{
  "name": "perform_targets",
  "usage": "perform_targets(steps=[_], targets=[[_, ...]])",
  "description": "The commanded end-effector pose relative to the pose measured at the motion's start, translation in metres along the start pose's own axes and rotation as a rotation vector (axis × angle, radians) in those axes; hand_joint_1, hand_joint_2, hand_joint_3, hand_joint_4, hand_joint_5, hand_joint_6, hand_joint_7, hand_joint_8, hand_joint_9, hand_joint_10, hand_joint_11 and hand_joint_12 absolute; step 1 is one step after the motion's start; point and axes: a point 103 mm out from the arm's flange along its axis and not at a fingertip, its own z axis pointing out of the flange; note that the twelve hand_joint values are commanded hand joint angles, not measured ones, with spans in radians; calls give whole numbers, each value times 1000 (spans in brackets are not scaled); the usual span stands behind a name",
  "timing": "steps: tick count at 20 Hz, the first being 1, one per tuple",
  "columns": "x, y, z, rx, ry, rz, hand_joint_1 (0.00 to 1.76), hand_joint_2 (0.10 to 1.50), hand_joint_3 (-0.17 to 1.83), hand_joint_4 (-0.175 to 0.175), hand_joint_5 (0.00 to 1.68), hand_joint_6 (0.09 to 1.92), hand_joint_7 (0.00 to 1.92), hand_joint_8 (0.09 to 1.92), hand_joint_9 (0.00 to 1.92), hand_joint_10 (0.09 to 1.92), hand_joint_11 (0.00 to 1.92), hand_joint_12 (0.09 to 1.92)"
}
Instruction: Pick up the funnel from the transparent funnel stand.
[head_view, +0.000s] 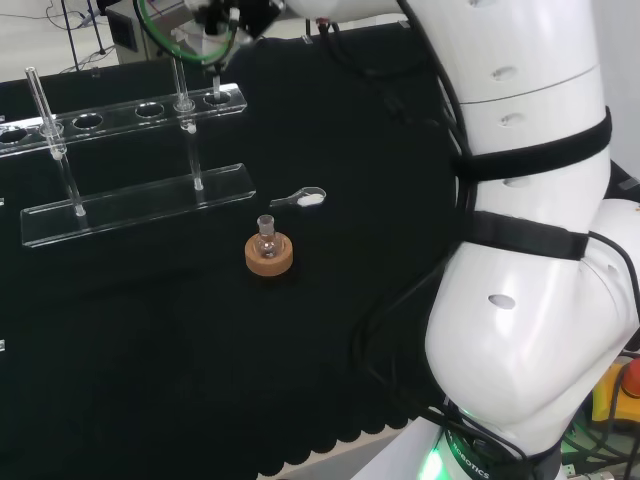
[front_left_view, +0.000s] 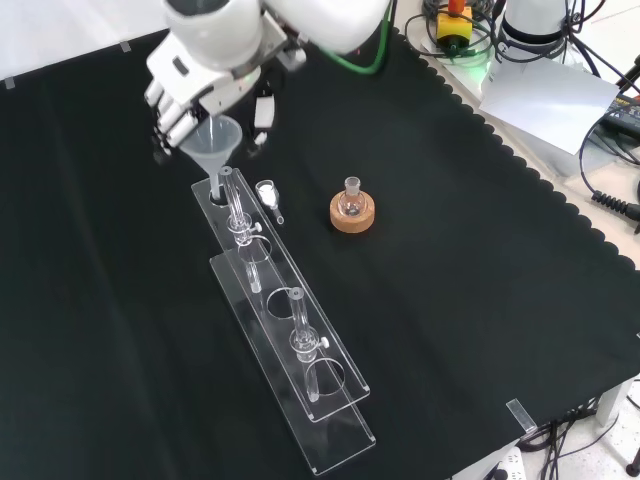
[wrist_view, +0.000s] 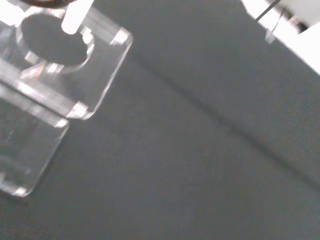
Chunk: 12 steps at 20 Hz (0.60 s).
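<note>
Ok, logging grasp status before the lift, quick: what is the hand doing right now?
Hand: shut on the clear cone-shaped funnel, whose stem is at the end hole of the transparent funnel stand.

black cloth (front_left_view: 480, 300), clear funnel (front_left_view: 213, 140), tan cork ring (front_left_view: 354, 217)

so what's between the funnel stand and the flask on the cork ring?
Front view: a small clear spoon with white powder lies on the cloth between the funnel stand and the flask on its cork ring, close beside the stand.
</note>
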Motion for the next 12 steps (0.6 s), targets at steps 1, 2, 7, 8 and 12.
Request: perform_targets(steps=[1, 2, 7, 8, 12], targets=[[-26, -32, -30, -9, -50, 61, 785, 741, 632, 5, 623, 593, 641, 536, 872, 374, 708, 1217], [-29, -38, -32, -8, -53, 69, 783, 740, 632, 6, 620, 594, 638, 535, 871, 373, 706, 1217], [-33, -70, -35, 0, -47, 95, 778, 738, 636, 7, 611, 599, 633, 535, 870, 373, 700, 1219], [-33, -76, -34, 1, -42, 98, 777, 737, 636, 7, 609, 600, 633, 536, 870, 373, 699, 1219], [-28, -99, -30, 11, -33, 108, 764, 739, 641, 6, 603, 604, 632, 538, 871, 374, 696, 1221]])
